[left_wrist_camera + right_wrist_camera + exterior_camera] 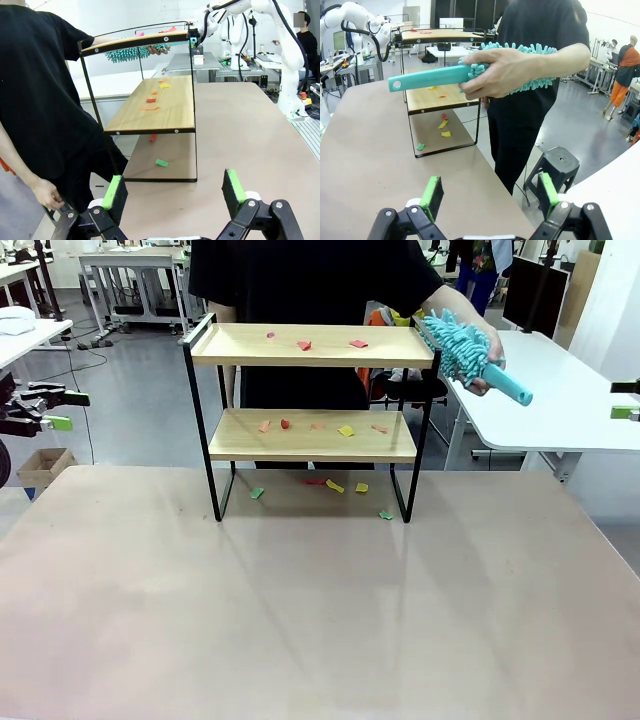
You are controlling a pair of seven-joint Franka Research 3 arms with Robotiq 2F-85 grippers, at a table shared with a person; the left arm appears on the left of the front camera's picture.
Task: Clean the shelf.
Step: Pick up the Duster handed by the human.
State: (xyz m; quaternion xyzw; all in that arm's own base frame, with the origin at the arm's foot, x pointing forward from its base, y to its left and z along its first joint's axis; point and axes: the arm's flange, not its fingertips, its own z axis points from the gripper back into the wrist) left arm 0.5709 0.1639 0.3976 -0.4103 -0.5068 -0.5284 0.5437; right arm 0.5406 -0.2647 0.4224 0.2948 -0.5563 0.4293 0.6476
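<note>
duster (127, 54) partly behind shelf (135, 43), scraps (345, 431) perhaps paper

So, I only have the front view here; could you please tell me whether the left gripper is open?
Observer: Yes, the left wrist view shows the left gripper open, with nothing between its green pads.
Operator: Thank you. And the right one?
Observer: The right gripper is open and empty too. It looks toward the person's hand, which grips the teal duster.
Operator: Where is the person's other hand, please?
Observer: The other hand hangs low at the person's side, clear of the shelf.
</note>
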